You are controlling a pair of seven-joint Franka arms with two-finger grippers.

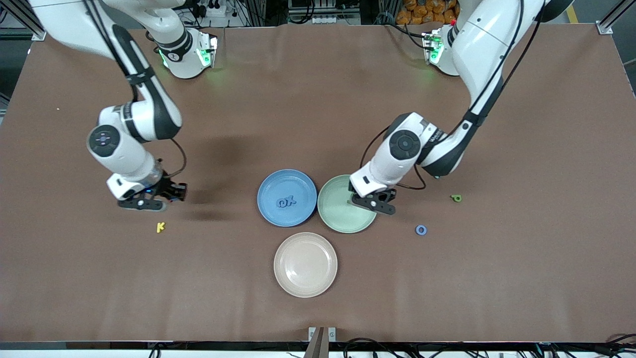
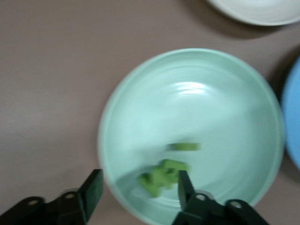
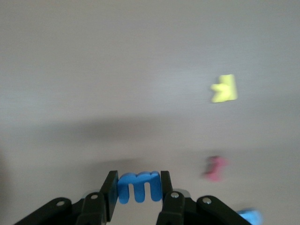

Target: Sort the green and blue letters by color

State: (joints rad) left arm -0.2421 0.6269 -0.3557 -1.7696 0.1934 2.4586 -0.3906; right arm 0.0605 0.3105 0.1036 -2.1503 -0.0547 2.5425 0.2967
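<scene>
We see the letters scattered in several places around the green plate [image 1: 334,209]. In that plate, in the left wrist view, lie green letters [image 2: 163,177], one blurred, just beneath the left gripper [image 2: 139,188], whose fingers stand spread apart with nothing between them; from the front camera this gripper [image 1: 373,203] hangs over the plate's rim at the left arm's end. Touching the green plate, toward the right arm's end, is the blue plate [image 1: 271,191], and in it lie two blue letters [image 1: 286,202]. Toward the left arm's end of the tabletop [image 1: 318,99], well apart from the green plate, a green letter [image 1: 456,198] lies on the brown surface, and a blue ring-shaped letter [image 1: 421,229] lies nearer to the front camera than it. The right gripper [image 3: 138,188] is pinching a blue letter [image 3: 139,185] between its fingers; it [image 1: 149,198] hangs over the tabletop well away from the plates, toward the right arm's end. Near it lies a yellow letter [image 1: 160,227], and its wrist view also shows a blurred red piece [image 3: 215,168]. A beige plate [image 1: 305,264] sits nearer to the front camera than the green one, just beside it.
</scene>
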